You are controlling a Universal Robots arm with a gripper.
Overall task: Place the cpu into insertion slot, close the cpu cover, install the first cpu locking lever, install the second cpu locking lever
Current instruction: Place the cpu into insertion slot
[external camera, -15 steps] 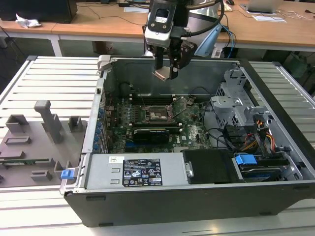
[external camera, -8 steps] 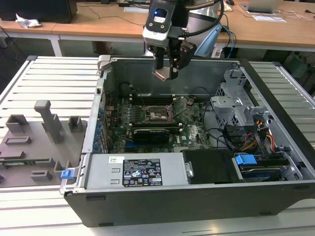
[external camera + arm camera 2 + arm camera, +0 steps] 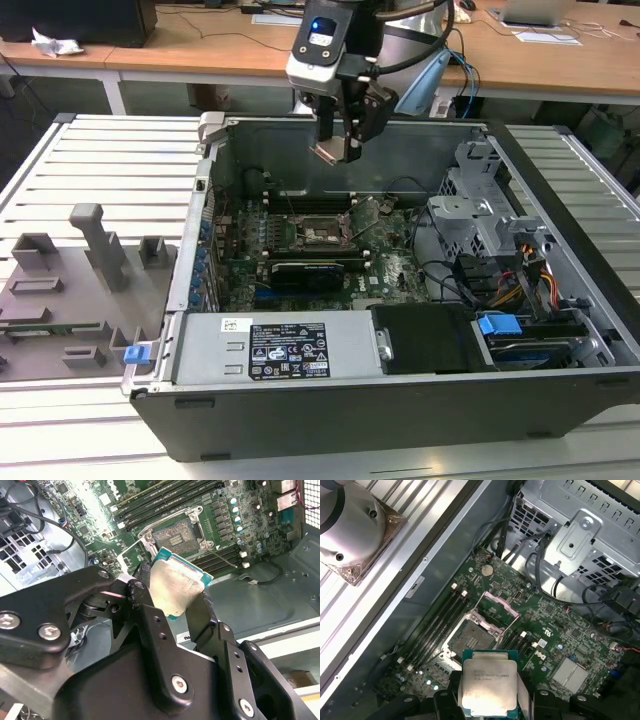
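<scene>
My gripper (image 3: 338, 142) hangs above the open computer case, over its back wall, shut on the cpu (image 3: 329, 150). In both wrist views the cpu (image 3: 175, 580) (image 3: 487, 680) is a silver-topped square chip on a green base, clamped by two edges between the black fingers (image 3: 145, 587). Below on the green motherboard lies the insertion slot (image 3: 322, 233) (image 3: 175, 536) (image 3: 470, 640), its dark pin grid bare. The cpu cover (image 3: 498, 605) stands swung open along one edge of the slot. Thin metal levers (image 3: 220, 555) stick out loose beside the slot.
Long black memory slots (image 3: 440, 625) run beside the socket. A black expansion card (image 3: 315, 268) lies just in front of it. A metal drive cage (image 3: 480, 215) with cables fills the case's right in the exterior view. A power supply (image 3: 270, 350) sits along the front, and a grey fixture tray (image 3: 80, 280) outside.
</scene>
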